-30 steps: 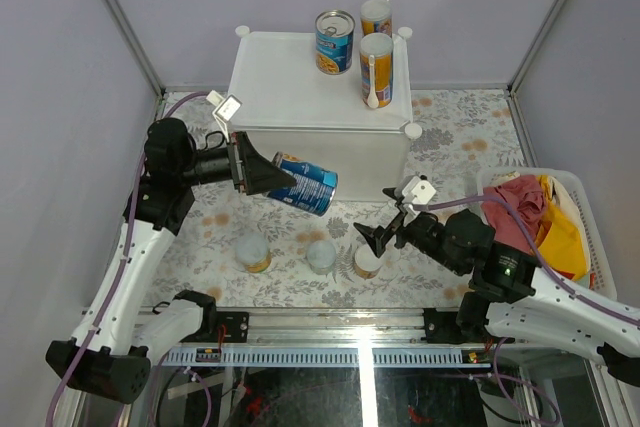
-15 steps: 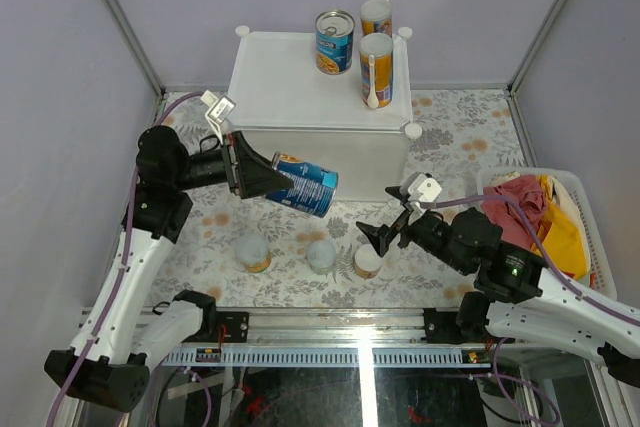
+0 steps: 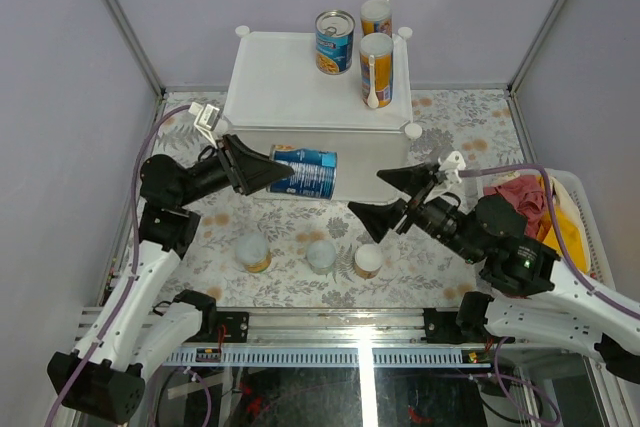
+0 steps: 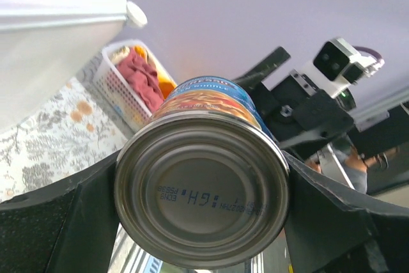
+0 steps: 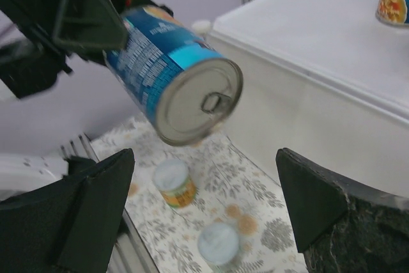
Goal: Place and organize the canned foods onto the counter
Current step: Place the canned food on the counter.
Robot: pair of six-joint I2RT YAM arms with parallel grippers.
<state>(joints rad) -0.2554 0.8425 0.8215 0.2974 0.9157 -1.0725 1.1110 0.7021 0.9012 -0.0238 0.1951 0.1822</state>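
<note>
My left gripper (image 3: 272, 171) is shut on a blue-labelled can (image 3: 306, 173) and holds it on its side in the air, in front of the white counter (image 3: 300, 77). In the left wrist view the can's metal bottom (image 4: 201, 199) fills the space between the fingers. My right gripper (image 3: 388, 196) is open and empty, right of that can, pointing at its pull-tab end (image 5: 199, 101). On the counter stand a blue tin (image 3: 334, 41) and two tall yellow cans (image 3: 376, 67). Three short cans stand on the table: left (image 3: 252, 251), middle (image 3: 321, 255), right (image 3: 368, 260).
A white slatted basket (image 3: 585, 209) with red and yellow cloth stands at the right edge, behind my right arm. The flowered table cover (image 3: 460, 137) spreads round the counter. Grey walls close in the left, back and right sides.
My left gripper has lifted the blue can and turned it more level, closer to the counter's front. My right gripper has risen from the right short can and now points toward the held can.
</note>
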